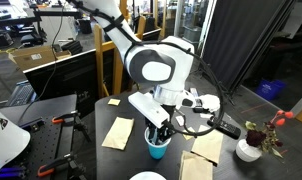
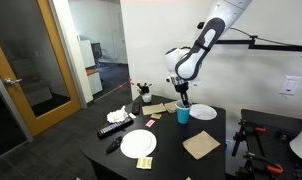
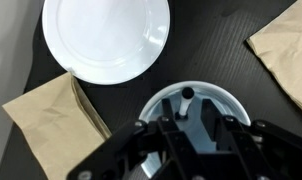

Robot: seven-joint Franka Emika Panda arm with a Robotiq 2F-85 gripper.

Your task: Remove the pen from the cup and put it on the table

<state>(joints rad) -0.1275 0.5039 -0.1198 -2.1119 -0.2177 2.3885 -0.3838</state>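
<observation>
Gripper point(image 3: 191, 136) hung directly over the cup point(image 3: 229, 102), fingers pointing down toward its mouth; in both exterior views the fingertips sat right at the rim, at point(image 1: 159, 133) and point(image 2: 182, 103). My fingers were partly open and closing, and nothing showed them pinching anything.

The pen point(image 3: 188, 97) stood inside the cup, its dark tip leaning toward the far wall, against the pale interior. It was in line with the middle of my hand. The cup itself point(image 1: 158, 150) stood upright on the table point(image 3: 221, 40), with a white plate point(image 3: 106, 35) beyond it and tan napkins to either side, one at point(image 3: 46, 115) and one at point(image 3: 286, 50).

I judged the step in hand to be the grasp of the pen, with the task barely begun.

- To do it well, I should have kept the pen centred between the jaws and closed them without brushing the rim, since the light plastic cup would likely tip or slide.
- The thin stick wanted a grasp near its upper end.
- A vertical lift would have to follow until the pen cleared the rim.
- Bare dark tabletop between plate and napkins looked a suitable place to lay it.
</observation>
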